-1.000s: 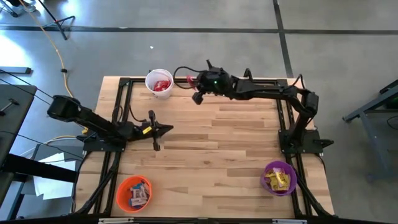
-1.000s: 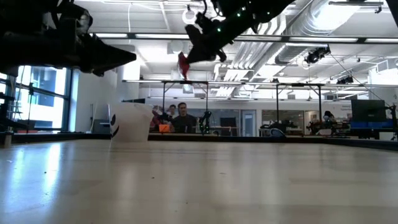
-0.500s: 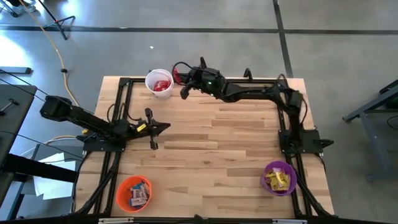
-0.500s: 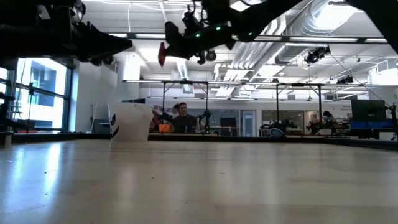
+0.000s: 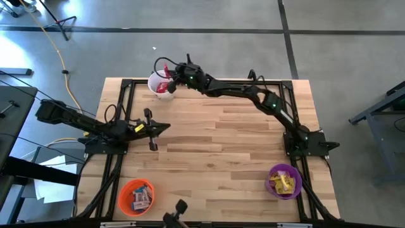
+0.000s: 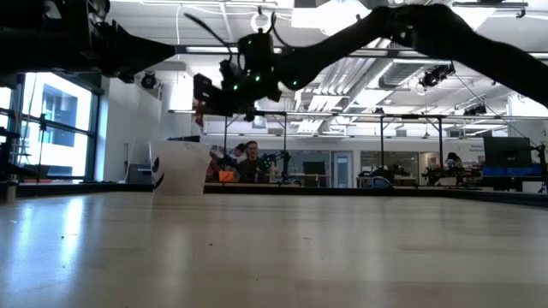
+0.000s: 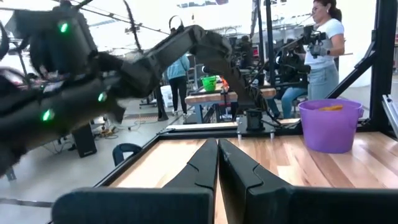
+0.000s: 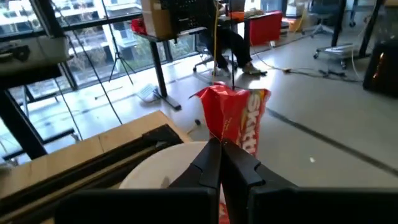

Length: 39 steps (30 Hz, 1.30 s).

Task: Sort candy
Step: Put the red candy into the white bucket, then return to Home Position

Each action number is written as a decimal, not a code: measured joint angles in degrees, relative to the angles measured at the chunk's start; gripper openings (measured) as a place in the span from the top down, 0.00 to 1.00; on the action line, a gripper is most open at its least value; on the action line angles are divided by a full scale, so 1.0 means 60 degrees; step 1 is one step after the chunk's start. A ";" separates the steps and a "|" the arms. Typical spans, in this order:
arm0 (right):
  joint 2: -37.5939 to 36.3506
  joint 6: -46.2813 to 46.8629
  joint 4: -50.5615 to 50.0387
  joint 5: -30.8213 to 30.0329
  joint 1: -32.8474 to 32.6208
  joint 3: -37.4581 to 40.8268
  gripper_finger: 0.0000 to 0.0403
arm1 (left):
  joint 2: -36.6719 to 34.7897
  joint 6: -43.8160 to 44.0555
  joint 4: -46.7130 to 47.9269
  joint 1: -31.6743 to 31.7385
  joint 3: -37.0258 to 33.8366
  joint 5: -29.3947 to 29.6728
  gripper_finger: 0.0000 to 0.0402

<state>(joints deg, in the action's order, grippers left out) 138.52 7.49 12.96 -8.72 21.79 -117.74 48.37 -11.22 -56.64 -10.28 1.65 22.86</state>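
The right gripper hangs over the white cup, fingers clamped on a red candy packet. The left gripper, fingers together, waits well short of that cup above the worktop.

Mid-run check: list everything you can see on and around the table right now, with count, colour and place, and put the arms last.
white cup: one, white, far left corner of the table, red candy inside.
red packet: one, red, pinched in the right gripper above the white cup.
orange cup: one, orange, near left corner, holding blue-and-white bars.
purple cup: one, purple, near right corner, holding yellow packets.
table: one, light wood, black frame rails along its sides.
person: at least one, in the room behind the table.
left gripper: one, dark, shut, over the table's left side, waiting.
right gripper: one, dark, shut on the red packet, at the white cup.
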 joint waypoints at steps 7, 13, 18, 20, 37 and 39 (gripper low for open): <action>0.0853 0.1007 -0.0534 0.0046 0.0176 -0.0748 1.00 | -0.0357 0.0004 0.0326 0.0000 0.0000 0.0002 1.00; 0.0973 0.1245 -0.0800 0.0158 0.0179 -0.0814 1.00 | -0.0366 0.0074 0.0305 0.0000 0.0000 -0.0193 1.00; 0.0973 0.1415 -0.0895 0.0172 0.0162 -0.0814 1.00 | -0.0366 0.0079 0.0301 0.0000 0.0000 -0.0202 1.00; 0.0973 0.1565 -0.0955 0.0172 0.0162 -0.0814 1.00 | -0.0366 0.0087 0.0301 0.0000 0.0000 -0.0294 1.00; 0.0695 0.0940 -0.2291 0.0459 0.0135 -0.0818 0.62 | -0.0362 0.0091 0.0525 0.0000 0.0000 -0.0589 1.00; 0.0415 0.0734 -0.2662 0.0460 0.0110 -0.0818 0.60 | -0.0362 0.0091 0.0525 0.0000 0.0000 -0.0554 1.00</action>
<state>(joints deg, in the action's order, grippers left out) 141.01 11.89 -3.01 -5.96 22.45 -122.65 46.19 -10.68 -53.49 -10.28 1.65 19.54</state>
